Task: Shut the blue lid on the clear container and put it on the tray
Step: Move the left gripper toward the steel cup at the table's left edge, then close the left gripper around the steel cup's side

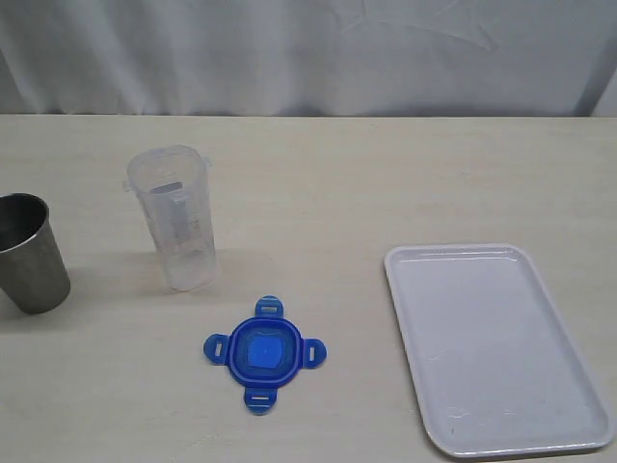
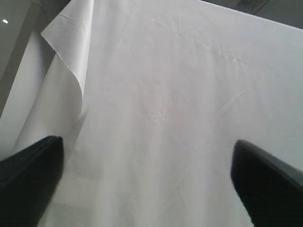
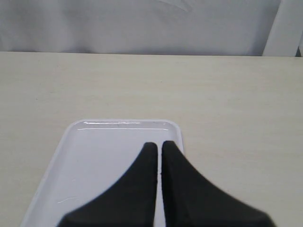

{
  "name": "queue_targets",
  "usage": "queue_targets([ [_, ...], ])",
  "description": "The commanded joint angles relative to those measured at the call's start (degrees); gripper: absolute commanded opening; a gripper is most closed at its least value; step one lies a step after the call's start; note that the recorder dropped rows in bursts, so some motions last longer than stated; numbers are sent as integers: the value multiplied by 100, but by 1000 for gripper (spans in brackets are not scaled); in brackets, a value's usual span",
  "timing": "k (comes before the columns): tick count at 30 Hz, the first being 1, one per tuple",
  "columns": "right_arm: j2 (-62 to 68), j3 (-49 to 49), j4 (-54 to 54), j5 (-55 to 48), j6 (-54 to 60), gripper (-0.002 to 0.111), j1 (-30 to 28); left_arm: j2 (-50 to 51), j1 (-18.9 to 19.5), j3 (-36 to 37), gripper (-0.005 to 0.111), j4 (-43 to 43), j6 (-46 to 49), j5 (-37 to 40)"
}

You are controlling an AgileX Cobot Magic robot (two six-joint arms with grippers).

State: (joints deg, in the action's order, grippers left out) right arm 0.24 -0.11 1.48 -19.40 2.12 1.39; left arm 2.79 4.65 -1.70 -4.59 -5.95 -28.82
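Observation:
The blue lid (image 1: 264, 353) lies flat on the table, its four tabs spread out. The clear container (image 1: 174, 217) stands upright and uncovered behind it, a little to the left. The white tray (image 1: 496, 347) lies empty at the right. Neither arm appears in the exterior view. My left gripper (image 2: 147, 182) is open, its dark fingers (image 2: 28, 177) far apart, and it faces only the white backdrop cloth. My right gripper (image 3: 158, 147) is shut with nothing in it, held back from the tray (image 3: 104, 156) and pointing toward it.
A grey steel cup (image 1: 31, 253) stands at the left edge of the table, left of the container. A white cloth backdrop (image 1: 308, 53) hangs behind the table's far edge.

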Motion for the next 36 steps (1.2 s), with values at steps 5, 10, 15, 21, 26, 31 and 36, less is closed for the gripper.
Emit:
queue_targets([
  [5, -24, 11, -46, -20, -3, 4, 10, 1291, 8, -105, 105, -18, -58, 474],
  [10, -24, 11, -46, -20, -3, 4, 10, 2552, 8, -105, 105, 413, -58, 545],
  [15, -24, 11, -46, -20, -3, 4, 10, 4067, 8, -105, 105, 413, 21, 123],
  [21, -24, 11, -46, -20, -3, 4, 10, 5417, 8, -105, 105, 413, 135, -664],
  [26, -24, 11, -46, -20, -3, 4, 10, 6281, 8, -105, 105, 413, 274, -1203],
  [31, -24, 11, -46, -20, -3, 4, 10, 6808, 8, -105, 105, 344, 595, -1454],
  [36, -24, 11, -46, -20, -3, 4, 10, 7393, 8, -105, 105, 344, 595, -1889],
])
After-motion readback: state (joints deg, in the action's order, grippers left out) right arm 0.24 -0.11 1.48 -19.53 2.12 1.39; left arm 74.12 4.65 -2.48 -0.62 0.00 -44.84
